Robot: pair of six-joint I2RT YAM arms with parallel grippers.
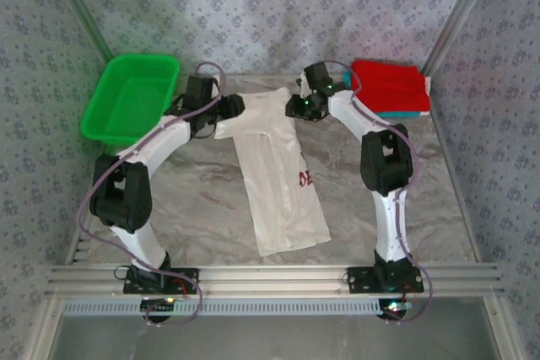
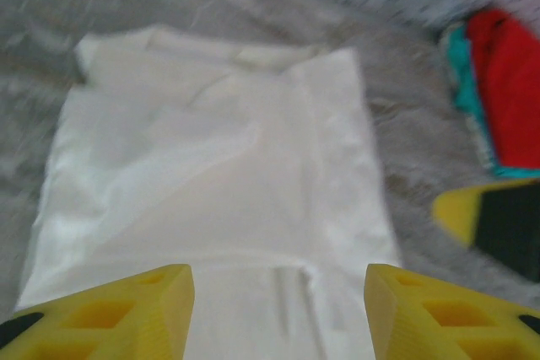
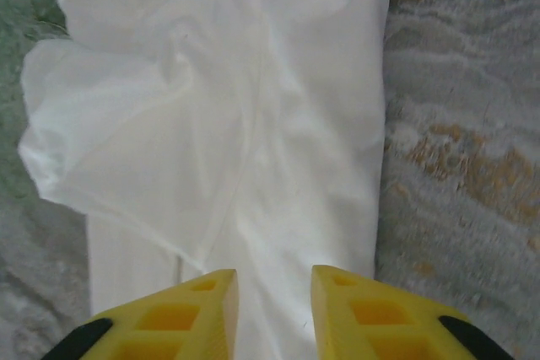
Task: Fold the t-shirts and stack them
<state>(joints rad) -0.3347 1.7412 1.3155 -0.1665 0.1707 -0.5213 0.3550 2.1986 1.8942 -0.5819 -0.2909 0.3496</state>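
Both hover empty over the white shirt [image 1: 278,174] at mid-frame: the left gripper [image 2: 278,297] partly open, the right gripper [image 3: 274,297] narrowly parted. Folded red and teal shirts [image 1: 388,86] lie stacked at upper right.

The white t-shirt [image 1: 274,174] lay folded over itself, so its red print [image 1: 305,179] showed only in part at one edge. The teal shirt [image 1: 403,112] was mostly buried under the red shirt [image 1: 386,84]. In the blurred left wrist view both ran off the right edge, as did a yellow-and-black finger [image 2: 498,227] of the right end effector [image 1: 295,109].
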